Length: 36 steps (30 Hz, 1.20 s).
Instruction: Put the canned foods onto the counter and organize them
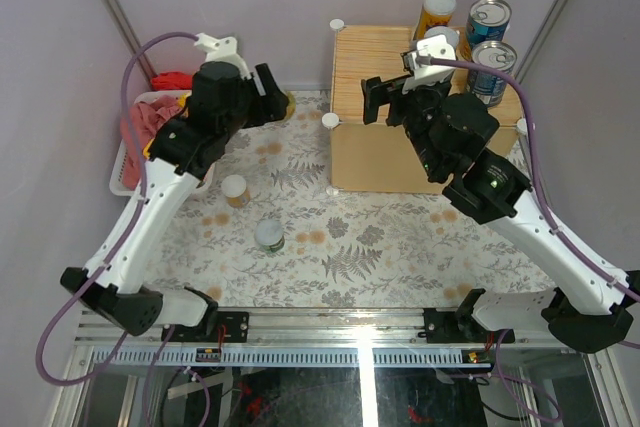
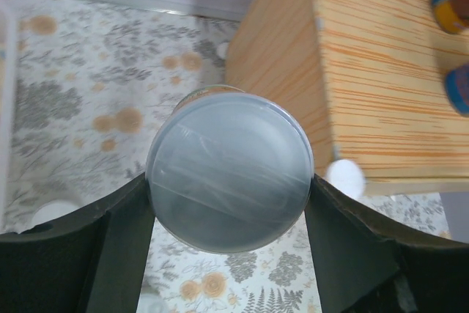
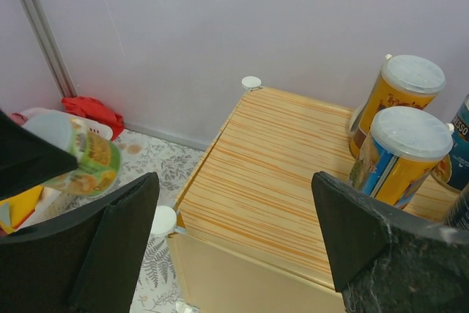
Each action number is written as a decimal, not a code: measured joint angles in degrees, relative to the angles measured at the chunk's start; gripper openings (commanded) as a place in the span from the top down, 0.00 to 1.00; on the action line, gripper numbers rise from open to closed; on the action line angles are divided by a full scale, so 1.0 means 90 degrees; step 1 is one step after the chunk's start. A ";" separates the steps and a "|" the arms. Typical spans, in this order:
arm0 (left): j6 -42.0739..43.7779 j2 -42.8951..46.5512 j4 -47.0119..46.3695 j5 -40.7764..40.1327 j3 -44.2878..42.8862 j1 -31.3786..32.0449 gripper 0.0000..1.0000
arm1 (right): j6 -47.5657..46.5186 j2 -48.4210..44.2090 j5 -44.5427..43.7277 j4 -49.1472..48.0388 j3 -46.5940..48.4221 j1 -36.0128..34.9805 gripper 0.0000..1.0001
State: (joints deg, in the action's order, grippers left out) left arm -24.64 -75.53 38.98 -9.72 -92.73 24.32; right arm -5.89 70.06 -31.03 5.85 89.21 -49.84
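My left gripper (image 1: 272,97) is shut on a can with a pale lid and a green-yellow label (image 2: 229,174), held in the air left of the wood-grain counter (image 1: 375,67). That can also shows in the right wrist view (image 3: 80,155). My right gripper (image 1: 383,99) is open and empty above the counter's top (image 3: 293,174). On the counter's right part stand two orange-yellow jars (image 3: 399,93) (image 3: 399,155) and two blue tins (image 1: 488,19) (image 1: 493,67). A white-lidded jar (image 1: 235,190) and a short pale-lidded can (image 1: 269,236) stand on the patterned table.
A white basket (image 1: 125,182) with red cloth (image 1: 172,79) sits at the far left against the wall. White knobs (image 1: 330,120) mark the counter's corners. Purple walls close the back and sides.
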 measured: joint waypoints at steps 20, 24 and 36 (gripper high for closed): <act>0.0840 -0.2443 -0.0333 -0.0437 -0.3021 0.1445 1.00 | -0.0078 -0.0058 -0.0051 0.0015 -0.0338 0.0000 0.07; 0.0971 -0.2737 -0.0335 -0.0488 -0.3240 0.1571 1.00 | -0.0170 -0.0058 -0.0146 -0.0083 -0.0498 0.0000 0.06; 0.1178 -0.3378 -0.0381 -0.0624 -0.3429 0.1676 1.00 | -0.0299 0.0007 -0.0262 -0.0576 -0.0935 0.0134 0.05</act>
State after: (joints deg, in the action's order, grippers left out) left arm -14.04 -105.93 35.55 -15.33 -123.59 39.40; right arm -8.58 70.13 -33.39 0.67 80.79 -48.64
